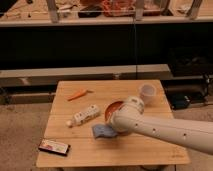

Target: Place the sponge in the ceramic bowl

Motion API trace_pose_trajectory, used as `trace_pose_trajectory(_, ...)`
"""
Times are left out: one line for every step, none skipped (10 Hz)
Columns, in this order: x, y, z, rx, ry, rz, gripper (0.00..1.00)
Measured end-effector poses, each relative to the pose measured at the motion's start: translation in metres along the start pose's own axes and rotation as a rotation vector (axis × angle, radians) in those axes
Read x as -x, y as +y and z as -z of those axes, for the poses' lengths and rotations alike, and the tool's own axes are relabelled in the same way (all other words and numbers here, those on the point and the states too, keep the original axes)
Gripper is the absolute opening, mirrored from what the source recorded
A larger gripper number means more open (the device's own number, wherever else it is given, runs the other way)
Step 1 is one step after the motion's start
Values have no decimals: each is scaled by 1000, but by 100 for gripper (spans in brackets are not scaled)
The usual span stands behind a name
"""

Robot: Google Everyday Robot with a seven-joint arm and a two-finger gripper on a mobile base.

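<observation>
The sponge (101, 131) is held above the bench (80, 150), just outside the ceramic bowl (113, 106) at its 7 o'clock. The arm (165, 131) reaches in from 4 o'clock, its claw (114, 127) holding the sponge. Whether the claw is wide or narrow cannot be told.

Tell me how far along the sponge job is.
Finished: the sponge is gripped and lifted, still outside the ceramic bowl, just in front of it. In hand: the gripper holds the sponge's edge nearest the bowl. Left: placing the sponge in the bowl.
</observation>
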Motion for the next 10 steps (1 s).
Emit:
trace_pose_trajectory(-4, -4, 2, 8, -7, 2, 0)
trace_pose_trajectory(-6, -6, 3, 5, -8, -7, 0)
trace_pose_trajectory(-11, -1, 1, 2, -5, -32, 0)
trace_pose_trajectory(-16, 1, 0, -5, -2, -50, 0)
trace_pose_trajectory(-19, 0, -2, -5, -3, -59, 0)
trace_pose_trajectory(-23, -1, -3, -4, -5, -66, 0)
trace_pose_trajectory(-31, 4, -3, -2, -8, -81, 0)
trace_pose_trajectory(-43, 15, -3, -2, -15, -104, 0)
trace_pose_trajectory(-49, 20, -3, -3, -18, -113, 0)
trace_pose_trajectory(-54, 23, -3, -7, -22, -127, 0)
